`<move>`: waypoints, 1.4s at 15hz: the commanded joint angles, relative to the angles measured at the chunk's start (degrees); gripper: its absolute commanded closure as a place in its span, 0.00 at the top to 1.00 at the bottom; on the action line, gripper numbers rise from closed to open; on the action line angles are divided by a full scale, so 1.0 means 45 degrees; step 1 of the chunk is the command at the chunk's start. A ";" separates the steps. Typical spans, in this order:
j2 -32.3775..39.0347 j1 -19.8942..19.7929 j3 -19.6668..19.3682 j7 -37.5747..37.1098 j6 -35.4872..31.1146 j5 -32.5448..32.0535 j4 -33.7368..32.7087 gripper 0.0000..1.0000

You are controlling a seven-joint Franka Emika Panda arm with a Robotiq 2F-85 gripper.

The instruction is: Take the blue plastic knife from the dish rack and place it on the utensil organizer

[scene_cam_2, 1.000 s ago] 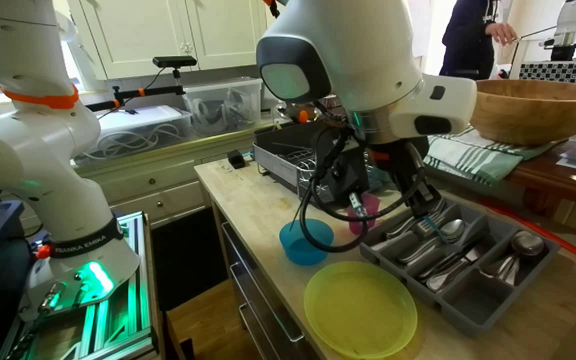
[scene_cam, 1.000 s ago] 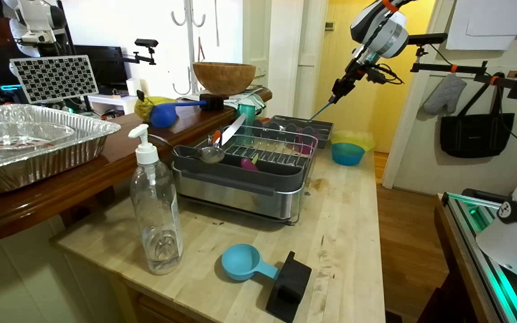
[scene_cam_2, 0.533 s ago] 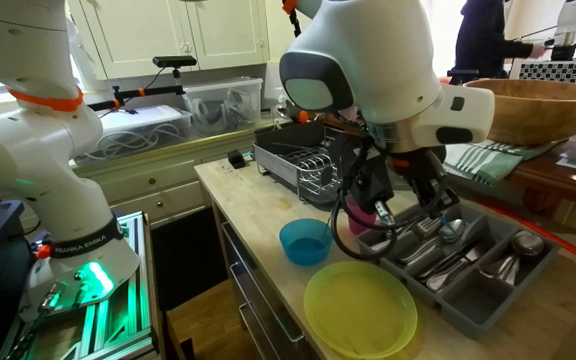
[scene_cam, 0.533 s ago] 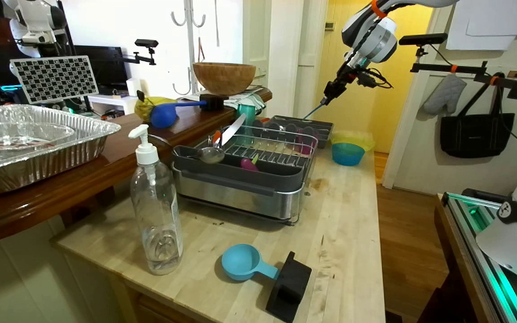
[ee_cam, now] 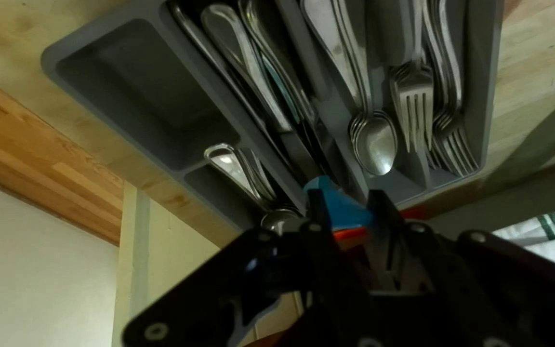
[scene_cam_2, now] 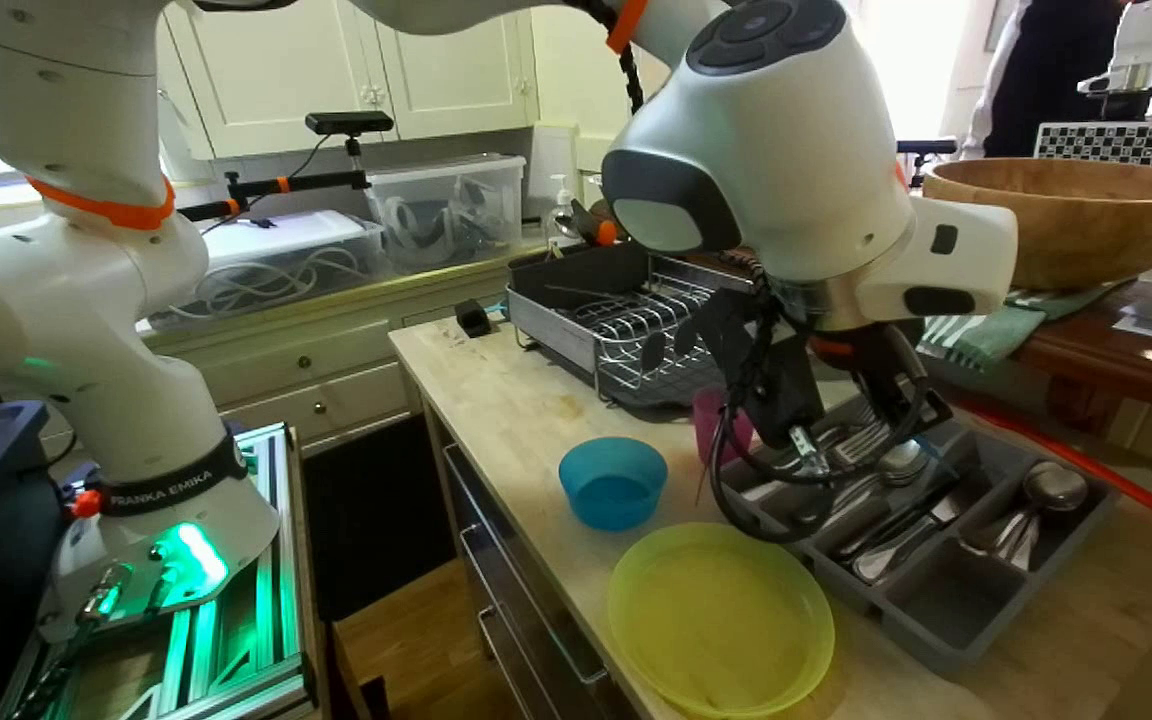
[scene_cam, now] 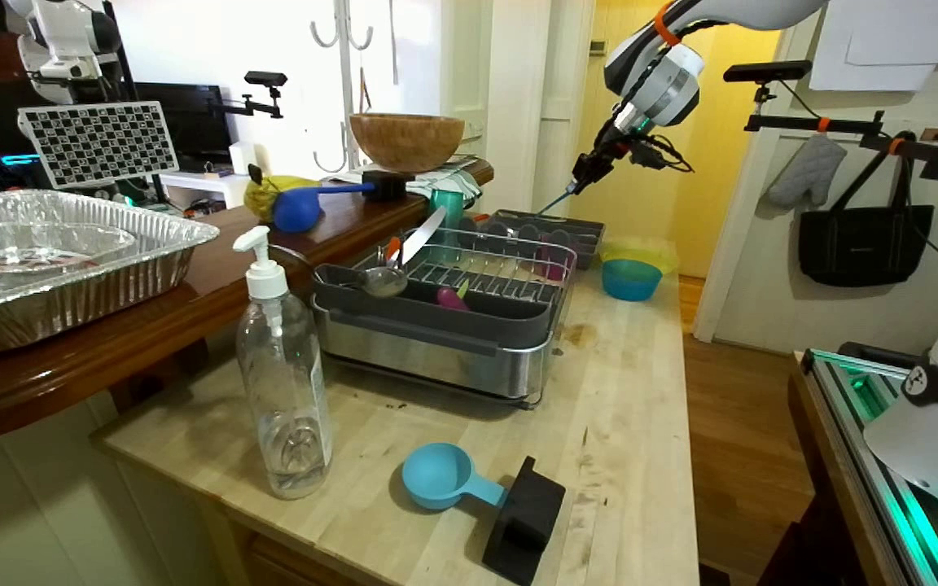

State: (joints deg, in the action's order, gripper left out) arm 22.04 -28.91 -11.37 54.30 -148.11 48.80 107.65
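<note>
My gripper (scene_cam: 573, 187) is shut on the blue plastic knife (scene_cam: 553, 203), which tilts down from the fingertips. In an exterior view the gripper (scene_cam_2: 924, 420) and knife (scene_cam_2: 941, 456) are above the grey utensil organizer (scene_cam_2: 956, 600). In the wrist view the knife's blue end (ee_cam: 342, 209) is between the fingertips (ee_cam: 348, 198), with the organizer (ee_cam: 147, 91) beneath. Its compartments hold metal knives, spoons and forks; one compartment is bare. I cannot tell whether the knife touches anything there. The dish rack (scene_cam: 428, 350) stands apart from the gripper; it also shows in an exterior view (scene_cam_2: 558, 335).
A yellow plate (scene_cam_2: 721, 620), a blue bowl (scene_cam_2: 613, 485) and a pink cup (scene_cam_2: 718, 420) stand beside the organizer. A long red strip (scene_cam_2: 1081, 457) lies behind it. A wooden bowl (scene_cam_2: 1066, 225) sits on the raised ledge. A soap bottle (scene_cam: 286, 399) stands before the rack.
My gripper has moved sideways and slightly down with the knife in it, further over the middle of the organizer. The rack and the organizer have not moved.
</note>
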 commanded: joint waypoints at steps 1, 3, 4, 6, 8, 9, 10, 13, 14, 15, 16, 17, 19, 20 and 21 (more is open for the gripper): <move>0.0689 -0.0299 0.0492 0.0481 -0.0430 0.0870 -0.0614 0.07; 0.0866 -0.0355 0.0678 0.0568 -0.0625 0.1284 -0.0754 0.07; 0.0942 -0.0358 0.0727 0.0592 -0.0676 0.1417 -0.0796 0.07; 0.1137 -0.0339 0.0781 0.0642 -0.0789 0.1663 -0.0936 0.07; 0.1326 -0.0348 0.0853 0.0685 -0.0954 0.1895 -0.1058 0.07; 0.1411 -0.0331 0.0859 0.0689 -0.1029 0.1942 -0.1092 0.07; 0.1499 -0.0303 0.0843 0.0644 -0.1096 0.1911 -0.1137 0.07; 0.1688 -0.0283 0.0847 0.0541 -0.1160 0.1778 -0.1262 0.07; 0.1740 -0.0283 0.0846 0.0516 -0.1153 0.1737 -0.1301 0.07; 0.1771 -0.0278 0.0848 0.0483 -0.1139 0.1713 -0.1317 0.07; 0.1793 -0.0279 0.0865 0.0484 -0.1137 0.1718 -0.1330 0.07; 0.1810 -0.0272 0.0867 0.0472 -0.1139 0.1699 -0.1338 0.07; 0.1837 -0.0253 0.0864 0.0416 -0.1105 0.1642 -0.1355 0.07; 0.1844 -0.0239 0.0863 0.0406 -0.1110 0.1614 -0.1344 0.07; 0.1837 -0.0227 0.0859 0.0388 -0.1096 0.1583 -0.1321 0.07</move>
State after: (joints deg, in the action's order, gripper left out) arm 29.10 -29.68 -8.09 55.63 -151.88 55.41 102.59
